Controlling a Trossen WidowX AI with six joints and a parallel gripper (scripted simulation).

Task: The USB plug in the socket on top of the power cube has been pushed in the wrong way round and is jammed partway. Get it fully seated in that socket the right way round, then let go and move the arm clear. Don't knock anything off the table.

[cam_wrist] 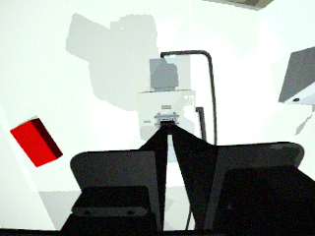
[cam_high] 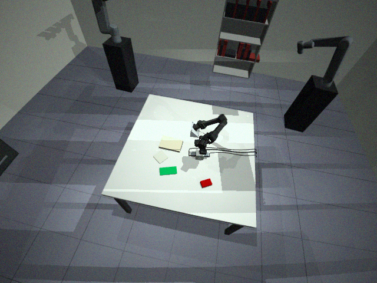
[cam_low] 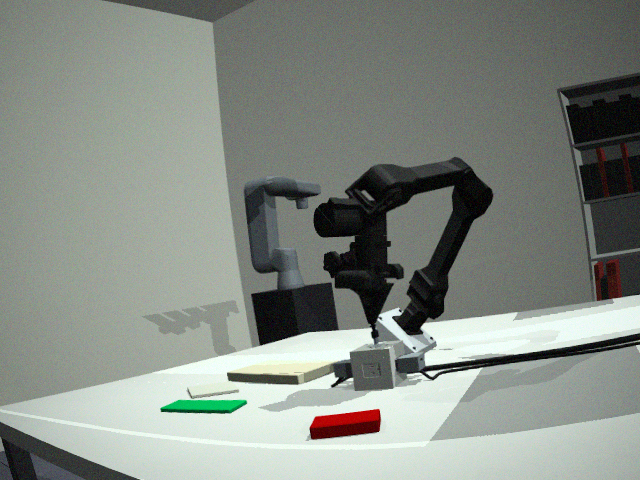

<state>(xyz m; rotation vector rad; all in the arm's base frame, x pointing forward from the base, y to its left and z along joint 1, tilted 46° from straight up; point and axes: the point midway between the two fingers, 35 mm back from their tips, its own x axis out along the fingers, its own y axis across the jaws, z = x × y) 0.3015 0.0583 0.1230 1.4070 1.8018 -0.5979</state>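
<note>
The black arm (cam_high: pixel 220 129) (cam_low: pixel 454 227) reaches up, bends over and comes down above the power cube (cam_high: pixel 199 157) (cam_low: pixel 373 367) (cam_wrist: pixel 148 100), which sits on the table (cam_high: pixel 182 197) (cam_low: pixel 232 459) (cam_wrist: pixel 30 108). The pincer (cam_high: pixel 202 152) (cam_low: pixel 374 328) (cam_wrist: pixel 168 129) points downward, its fingertips drawn close together on the USB plug (cam_low: pixel 376 339) (cam_wrist: pixel 167 118), a small piece at the top face of the cube. The plug stands upright there, directly beneath the fingertips. Its metal end is too small and too much covered to tell how deep it goes or which way round it faces.

Grey blocks stick out from two opposite sides of the cube, one of them a grey plug block (cam_low: pixel 342 368) (cam_wrist: pixel 163 74) with a dark cable (cam_high: pixel 232 150) (cam_low: pixel 516 356) (cam_wrist: pixel 212 93) curving from it. Cables run side by side across the table to its edge.

A red block (cam_high: pixel 205 183) (cam_low: pixel 345 424) (cam_wrist: pixel 35 143) lies well apart from the cube. A thin green slab (cam_high: pixel 168 170) (cam_low: pixel 203 406) lies flat, with a small cream square (cam_high: pixel 160 157) (cam_low: pixel 212 390) near it. Next to that square is a larger tan slab (cam_high: pixel 171 144) (cam_low: pixel 279 373). The arm rises from a tilted pale mount (cam_low: pixel 400 330) (cam_wrist: pixel 301 74) behind the cube in the exterior view.
</note>
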